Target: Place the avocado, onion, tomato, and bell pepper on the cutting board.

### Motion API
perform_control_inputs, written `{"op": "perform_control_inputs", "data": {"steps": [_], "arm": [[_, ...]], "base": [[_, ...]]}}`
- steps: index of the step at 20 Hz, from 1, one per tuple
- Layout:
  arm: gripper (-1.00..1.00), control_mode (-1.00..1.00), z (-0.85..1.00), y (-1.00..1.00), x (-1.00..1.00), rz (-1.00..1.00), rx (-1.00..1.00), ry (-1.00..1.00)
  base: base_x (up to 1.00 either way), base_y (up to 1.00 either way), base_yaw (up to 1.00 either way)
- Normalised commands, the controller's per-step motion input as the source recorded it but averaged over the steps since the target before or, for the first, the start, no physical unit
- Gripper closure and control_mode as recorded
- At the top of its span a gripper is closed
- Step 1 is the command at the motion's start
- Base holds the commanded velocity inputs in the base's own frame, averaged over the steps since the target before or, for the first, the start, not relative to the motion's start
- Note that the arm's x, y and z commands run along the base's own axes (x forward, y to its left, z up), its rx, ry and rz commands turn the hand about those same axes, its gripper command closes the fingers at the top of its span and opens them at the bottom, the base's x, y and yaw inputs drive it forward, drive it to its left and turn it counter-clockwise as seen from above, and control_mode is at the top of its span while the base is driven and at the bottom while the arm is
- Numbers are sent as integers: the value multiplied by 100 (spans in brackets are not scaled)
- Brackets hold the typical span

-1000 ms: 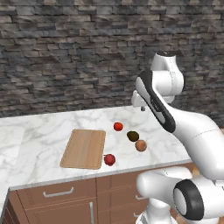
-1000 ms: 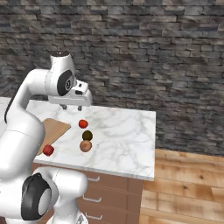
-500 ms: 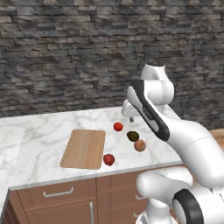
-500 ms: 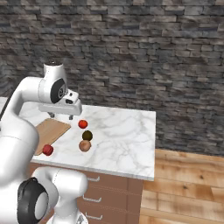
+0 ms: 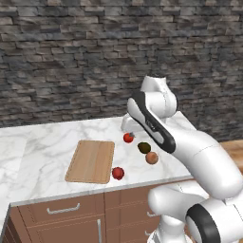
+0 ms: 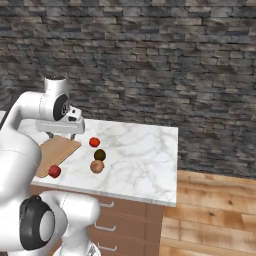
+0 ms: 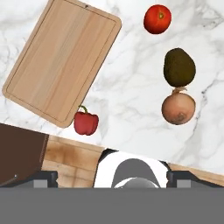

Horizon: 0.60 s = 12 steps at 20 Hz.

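1. Gripper (image 6: 61, 135): hangs above the marble counter (image 5: 42, 147), just past the far edge of the cutting board (image 5: 91, 161) as seen in the right base view. In the hand view the 2 finger tips (image 7: 41, 178) sit at opposite ends of the lower edge, far apart. Jaws spread wide, nothing between them, nothing touched.
2. Cutting board: flat on the counter, bare wood, no produce on it. In the hand view it fills the upper left (image 7: 61, 59), tilted relative to the picture edges.
3. Bell pepper (image 5: 117, 173): on the counter just beside the board's near right corner, close to the counter's front edge. The hand view shows its green stem pointing toward the board (image 7: 85, 123); whether it touches the board's edge I cannot tell.
4. Tomato (image 5: 128, 137): on the counter beyond the board's far right corner, clear of it. In the left base view it lies directly below the arm's wrist; in the right base view it is just right of the gripper (image 6: 94, 142).
5. Avocado (image 5: 144, 147): right of the tomato and nearer the front, apart from it.
6. Onion (image 5: 152, 158): just in front of the avocado; in the hand view the 2 appear to touch (image 7: 178, 109).
7. All 4 items rest on marble, off the board.
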Motion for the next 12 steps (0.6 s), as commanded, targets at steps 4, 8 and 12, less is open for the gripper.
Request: {"op": "perform_control_inputs", "data": {"steps": [4,8,12], "arm": [[-100,-100,-13,44,8,6,0,0],[-100,-100,-17,51,4,5,0,0],[-100,-100,-18,36,1,4,0,0]], "base": [[0,0,0],[0,0,0],[0,0,0]]}}
